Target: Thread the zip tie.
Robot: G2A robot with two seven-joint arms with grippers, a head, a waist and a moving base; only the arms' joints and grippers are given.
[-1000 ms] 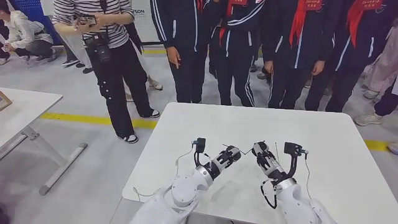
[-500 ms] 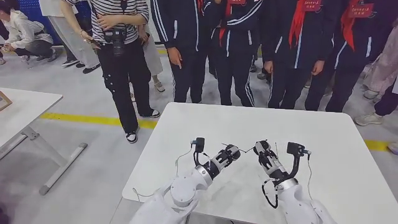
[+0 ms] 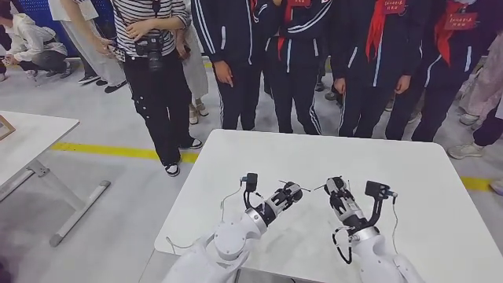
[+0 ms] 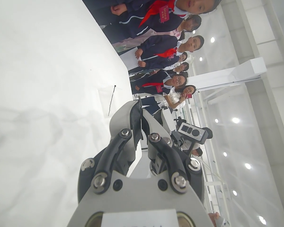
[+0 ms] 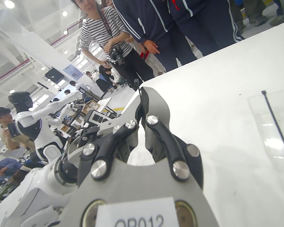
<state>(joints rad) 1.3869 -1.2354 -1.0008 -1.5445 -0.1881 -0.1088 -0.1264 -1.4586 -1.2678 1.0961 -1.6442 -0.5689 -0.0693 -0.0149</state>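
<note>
Lower centre of the white table (image 3: 409,165), left gripper (image 3: 293,192) and right gripper (image 3: 335,185) face off — each pressed together, pinching a black zip tie (image 5: 139,90); a spare tie (image 5: 274,116) lies on a clear tray (image 5: 258,121).

Both arms (image 3: 250,224) (image 3: 357,232): jaws seemingly pinched closed.

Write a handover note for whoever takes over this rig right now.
Left pincer: shut on the zip tie.
Right pincer: shut on a second zip tie.
Both hover above the white table, tips close together.
A spare tie lies on a clear sheet.
Done: both ties gripped.
Left: feed tail through head; not visibly threaded.
</note>
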